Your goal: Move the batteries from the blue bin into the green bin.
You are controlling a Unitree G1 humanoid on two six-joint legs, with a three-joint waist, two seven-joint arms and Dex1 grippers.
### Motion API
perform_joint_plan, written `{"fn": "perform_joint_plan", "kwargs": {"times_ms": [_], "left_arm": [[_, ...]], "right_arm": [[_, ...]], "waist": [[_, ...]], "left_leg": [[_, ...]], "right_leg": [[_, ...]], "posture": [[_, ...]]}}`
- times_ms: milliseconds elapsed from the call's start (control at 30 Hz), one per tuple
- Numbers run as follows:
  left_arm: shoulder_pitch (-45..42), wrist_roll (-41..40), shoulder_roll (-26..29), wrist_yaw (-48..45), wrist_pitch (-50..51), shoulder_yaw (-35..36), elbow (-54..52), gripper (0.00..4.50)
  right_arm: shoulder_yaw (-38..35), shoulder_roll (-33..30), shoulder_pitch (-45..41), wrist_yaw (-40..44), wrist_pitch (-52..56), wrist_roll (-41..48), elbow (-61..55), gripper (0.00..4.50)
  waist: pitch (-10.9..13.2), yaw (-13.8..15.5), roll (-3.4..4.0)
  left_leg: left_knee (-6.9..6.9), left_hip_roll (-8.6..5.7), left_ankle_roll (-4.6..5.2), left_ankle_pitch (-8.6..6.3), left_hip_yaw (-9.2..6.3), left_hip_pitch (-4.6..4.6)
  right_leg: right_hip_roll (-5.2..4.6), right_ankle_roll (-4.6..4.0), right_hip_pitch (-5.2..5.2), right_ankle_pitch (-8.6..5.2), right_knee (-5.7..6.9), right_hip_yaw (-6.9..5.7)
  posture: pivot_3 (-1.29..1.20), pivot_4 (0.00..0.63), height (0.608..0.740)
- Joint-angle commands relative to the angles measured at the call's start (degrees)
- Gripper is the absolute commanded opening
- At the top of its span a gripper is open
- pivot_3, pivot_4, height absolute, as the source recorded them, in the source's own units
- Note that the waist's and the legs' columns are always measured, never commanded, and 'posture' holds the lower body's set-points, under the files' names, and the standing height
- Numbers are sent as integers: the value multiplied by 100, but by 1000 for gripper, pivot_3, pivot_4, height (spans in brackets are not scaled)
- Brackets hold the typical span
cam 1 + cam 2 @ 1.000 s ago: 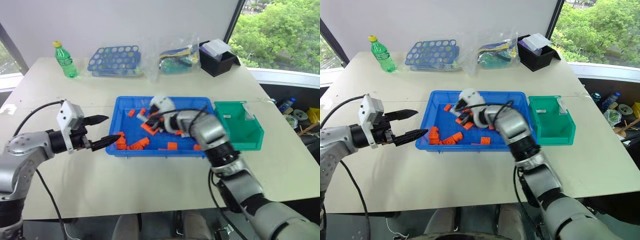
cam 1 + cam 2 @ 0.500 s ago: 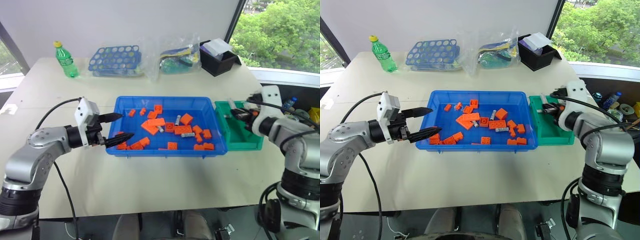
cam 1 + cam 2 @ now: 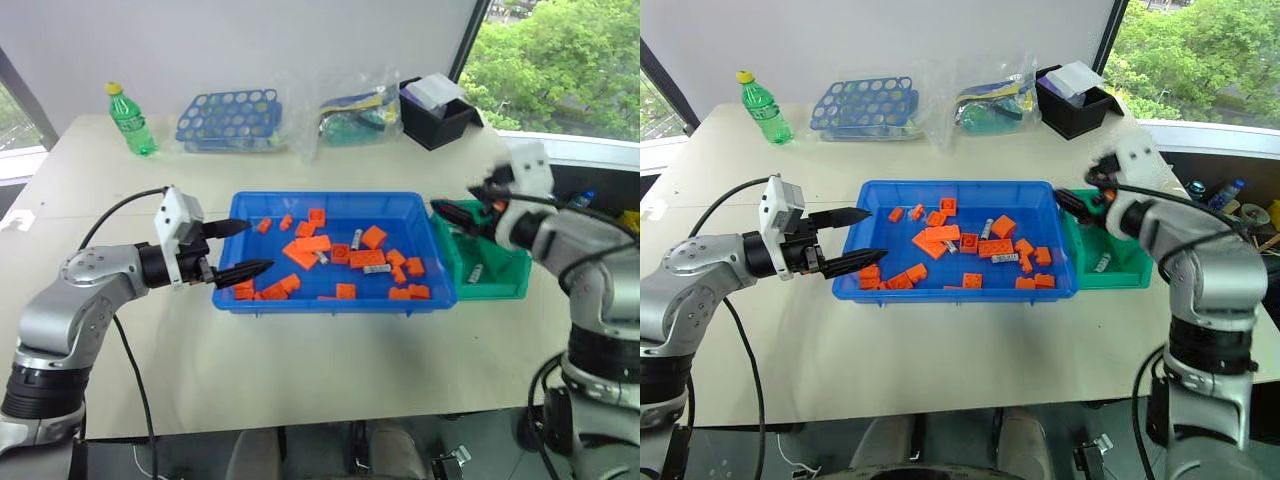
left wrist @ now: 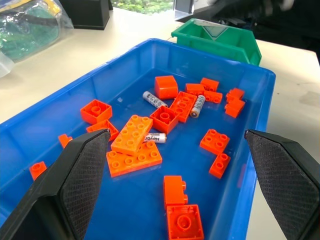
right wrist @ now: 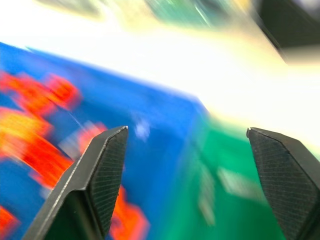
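left gripper (image 3: 238, 248): fingers spread apart, nothing held, hovering at the left rim of the blue bin (image 3: 330, 297).
right gripper (image 5: 192, 165): fingers spread wide, empty, above the far-left corner of the green bin (image 3: 505, 290), pointing towards the blue bin.
batteries (image 4: 153, 99): three lie in the blue bin among the orange bricks (image 4: 131, 134), near its middle; two batteries lie in the green bin.
green bin: touching the blue bin's right end.

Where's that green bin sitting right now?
In the left eye view, the green bin sits on the table's right side, right beside the blue bin's right end, with the right pincer above its far-left corner.
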Motion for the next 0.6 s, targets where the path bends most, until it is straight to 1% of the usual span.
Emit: {"fn": "perform_joint_plan", "kwargs": {"times_ms": [33, 133, 200, 267, 400, 500, 533, 600], "left_arm": [[-24, -26, 52, 26, -25, 101, -187, 4500], [4, -51, 60, 70, 7, 126, -284, 4500], [40, -79, 75, 99, 32, 163, -362, 4500], [82, -97, 75, 155, 50, 203, -443, 4500], [180, -143, 47, 319, 75, 263, -626, 4500], [307, -204, 37, 446, 124, 342, -814, 4500], [362, -218, 39, 486, 136, 374, -877, 4500], [468, -247, 52, 570, 157, 445, -990, 4500]], "right_arm": [[1156, 273, -497, 659, -708, 97, 472, 3945], [2095, 464, -912, 1411, -1577, -162, 1418, 3945], [2522, 593, -1201, 1748, -2170, -403, 2171, 3945], [2787, 776, -1485, 1966, -2686, -605, 2959, 3945], [3008, 1154, -1909, 2243, -3484, -924, 4278, 3945], [3140, 1413, -2138, 2362, -4039, -1239, 5212, 3945], [3174, 1483, -2193, 2413, -4206, -1328, 5489, 3945], [3179, 1599, -2293, 2484, -4475, -1464, 5997, 3945]], "waist": [[0, -12, -1], [2, 5, 0], [2, 36, 0], [2, 38, -1], [2, 24, -3], [1, 7, -6], [0, -7, -7], [1, -19, -7]], "left_leg": [[0, 0, 0, 0, -1, 2], [4, 0, 1, 1, -3, 1], [11, -2, 2, 1, -3, -3], [15, -4, 2, 2, -3, -6], [15, -5, 1, 2, -3, -3], [13, -5, 1, 2, -3, -3], [13, -5, 0, 3, -4, -1], [13, -6, 0, 3, -7, 4]], "right_leg": [[1, 0, 1, 1, 6, 0], [1, 0, 3, 1, 10, 0], [1, 0, 3, 1, 12, 2], [0, -2, 4, 2, 11, 3], [1, -13, 7, 10, 16, 4], [1, -9, 22, 19, 40, 6], [1, -4, 21, 22, 67, 7], [1, -3, 17, 21, 71, 10]], "posture": [[0, 150, 723], [0, 150, 723], [0, 150, 723], [0, 150, 723], [0, 150, 723], [0, 150, 723], [0, 150, 723], [0, 150, 723]]}}
